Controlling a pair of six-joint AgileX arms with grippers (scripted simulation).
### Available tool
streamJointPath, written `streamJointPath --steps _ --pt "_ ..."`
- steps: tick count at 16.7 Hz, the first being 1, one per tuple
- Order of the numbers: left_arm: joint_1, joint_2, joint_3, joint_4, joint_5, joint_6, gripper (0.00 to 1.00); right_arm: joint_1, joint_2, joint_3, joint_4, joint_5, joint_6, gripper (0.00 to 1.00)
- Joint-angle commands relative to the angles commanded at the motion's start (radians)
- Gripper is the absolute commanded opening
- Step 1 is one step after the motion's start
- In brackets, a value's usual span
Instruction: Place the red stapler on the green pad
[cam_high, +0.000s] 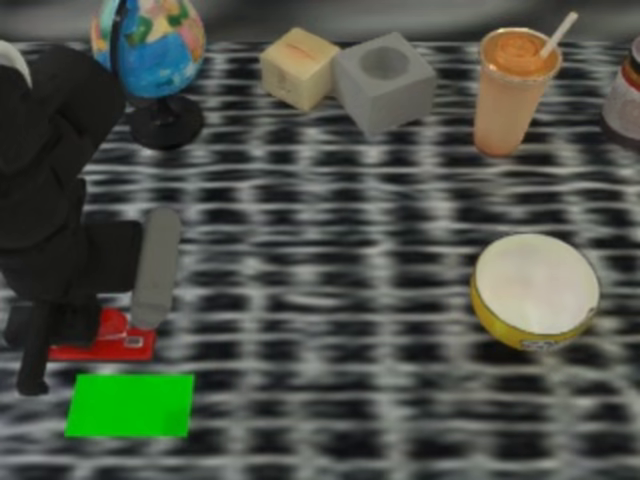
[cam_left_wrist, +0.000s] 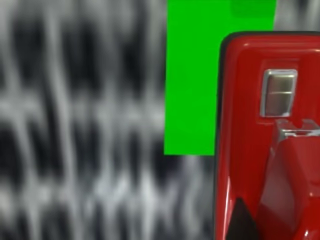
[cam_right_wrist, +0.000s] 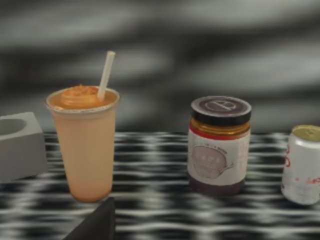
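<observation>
One view, left wrist, shows red stapler (cam_left_wrist: 265, 150) beside green pad (cam_left_wrist: 200, 75); left tool state unclear.

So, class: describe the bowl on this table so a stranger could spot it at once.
Start at the table's right side in the top view, where a tall orange drink with a straw stands at the back. Nearer the front from it sits the bowl, alone on the patterned cloth. It is round, with a yellow outside and a white inside, unlike anything else there.
</observation>
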Motion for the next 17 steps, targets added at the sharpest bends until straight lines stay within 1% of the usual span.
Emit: streamJointPath --steps 3,10,12,16,17 --pt "0.007 0.02 -0.045 0.067 0.0 -0.006 0.0 0.0 0.0 0.0 0.0 0.0 0.0 1.0" --pt "0.004 0.128 -0.254 0.381 0.0 0.003 0.0 0.0 0.0 0.0 0.0 0.0 0.0 1.0" --pt "0.005 0.139 -0.279 0.418 0.0 0.003 0.0 0.0 0.0 0.0 0.0 0.0 0.0 1.0" --pt "0.005 0.139 -0.281 0.421 0.0 0.003 0.0 0.0 0.0 0.0 0.0 0.0 0.0 1.0" --pt "0.005 0.139 -0.281 0.421 0.0 0.003 0.08 0.0 0.0 0.0 0.0 0.0 0.0 1.0"
